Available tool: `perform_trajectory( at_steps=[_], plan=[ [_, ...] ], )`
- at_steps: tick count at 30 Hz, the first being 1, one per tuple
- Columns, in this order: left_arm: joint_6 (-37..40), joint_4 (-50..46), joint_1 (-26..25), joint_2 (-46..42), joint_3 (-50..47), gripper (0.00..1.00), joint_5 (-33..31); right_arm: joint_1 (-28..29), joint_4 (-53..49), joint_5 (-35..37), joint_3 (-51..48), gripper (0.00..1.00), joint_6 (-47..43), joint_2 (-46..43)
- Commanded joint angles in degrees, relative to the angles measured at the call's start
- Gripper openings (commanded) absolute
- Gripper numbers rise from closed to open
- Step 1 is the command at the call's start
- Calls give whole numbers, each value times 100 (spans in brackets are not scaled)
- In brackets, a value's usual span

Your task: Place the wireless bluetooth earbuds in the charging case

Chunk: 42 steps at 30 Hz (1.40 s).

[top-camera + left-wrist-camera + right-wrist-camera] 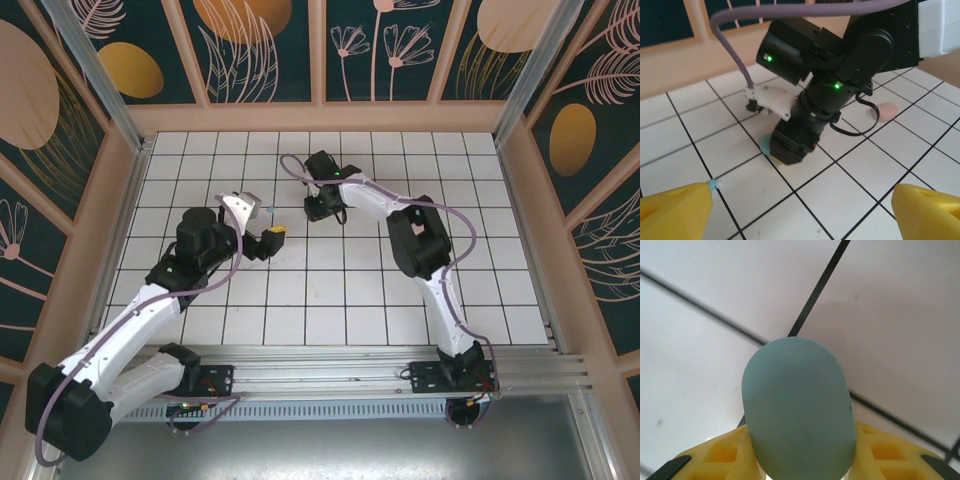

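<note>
Top external view: both arms are extended over the white tiled bench (330,290). The left claw (274,226) is turned toward the right claw (322,208), which is pointed down at the tiles.
Left claw state: the yellow fingertips (675,207) are spread wide at the lower corners of the left wrist view, and nothing is held between them.
Right claw state: the yellow fingers (715,455) are set on either side of a teal oval case (797,410). The case is pinched between them.
Case position: the teal oval case is held low over the bench across a dark grid line, between the fingers of the right claw.
Task item: one tiny teal earbud (714,185) is seen lying on the bench, just beside the fingertip at the lower left of the left wrist view and apart from the case.
Other item: a pink oval object (886,111) is seen resting on the tiles beyond the right arm. Whether it is a case or a bud cannot be told.
</note>
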Motion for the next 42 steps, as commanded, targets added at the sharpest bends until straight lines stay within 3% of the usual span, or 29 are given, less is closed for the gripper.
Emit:
perform_trajectory(
  at_steps=[1,13,20,25,34,42],
  plan=[
    [567,464,48,-190,-68,93,283,47,306,-531,-406,29,-549,-818],
    [1368,34,170,429,814,89,2128,43,-582,-1701,-1142,29,-1126,-2366],
    [1861,-78,171,803,1162,90,2420,70,-926,-2107,-1312,30,-1990,-2987],
    [1998,-95,201,1024,1306,90,2711,194,-1050,-1980,-1515,29,-2664,-3382],
    [2322,-189,328,1237,1332,92,3131,183,-1460,-1908,-1611,29,-3362,-3837],
    [2469,-125,320,1766,1574,90,3678,181,-1986,-2311,-1411,29,-3654,-4011]
  ],
)
